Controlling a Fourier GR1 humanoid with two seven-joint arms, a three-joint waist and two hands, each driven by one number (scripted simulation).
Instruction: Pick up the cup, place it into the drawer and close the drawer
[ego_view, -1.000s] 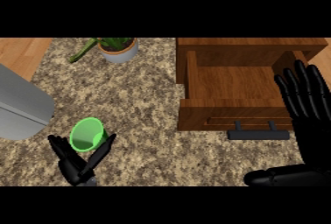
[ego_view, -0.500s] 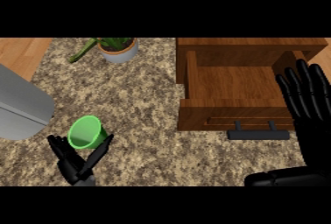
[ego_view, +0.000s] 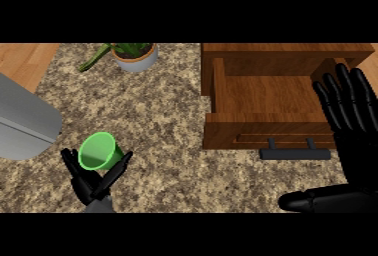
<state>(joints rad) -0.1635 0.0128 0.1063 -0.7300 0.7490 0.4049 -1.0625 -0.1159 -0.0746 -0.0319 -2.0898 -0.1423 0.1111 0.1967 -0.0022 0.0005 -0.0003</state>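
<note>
The green cup (ego_view: 100, 150) is tilted, its mouth facing up toward me, at the lower left of the speckled counter (ego_view: 162, 115). My left hand (ego_view: 94, 186) comes up from the lower edge, with the cup's lower part between its open fingers (ego_view: 74, 169) and thumb. The wooden drawer (ego_view: 221, 100) stands pulled open at the right, its inside bare, its black handle (ego_view: 295, 153) at the front. My right hand (ego_view: 353, 117) rests open, fingers up, over the drawer's right side.
A potted plant (ego_view: 134, 54) stands at the counter's back, left of the drawer. A grey appliance (ego_view: 22, 125) juts in from the left edge. Wooden floor (ego_view: 22, 60) shows at the top left.
The cup has shifted slightly up and left at my left hand and its mouth now faces me slightly less. The right hand has not moved.
</note>
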